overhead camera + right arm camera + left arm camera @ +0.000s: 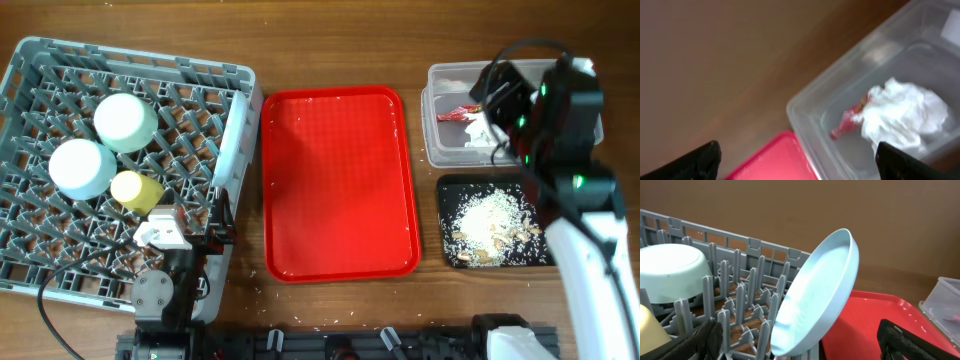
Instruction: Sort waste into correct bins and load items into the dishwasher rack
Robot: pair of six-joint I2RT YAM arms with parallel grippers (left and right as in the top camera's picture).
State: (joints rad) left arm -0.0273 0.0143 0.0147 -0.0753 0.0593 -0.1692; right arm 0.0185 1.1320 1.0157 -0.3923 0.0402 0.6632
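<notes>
Left of the red tray (340,180), the dishwasher rack (130,57) holds the plate (815,295) on edge. Right of the tray, the right arm (560,110) hides part of the clear tub (432,120) with tissue (905,115) and wrapper (847,120). The left jaws and right jaws stand wide, empty, tips cropped.

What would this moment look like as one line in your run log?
left tool open beside plate in rack | right tool open above clear tub | wrapper, tissue in tub | scraps in black tray
</notes>
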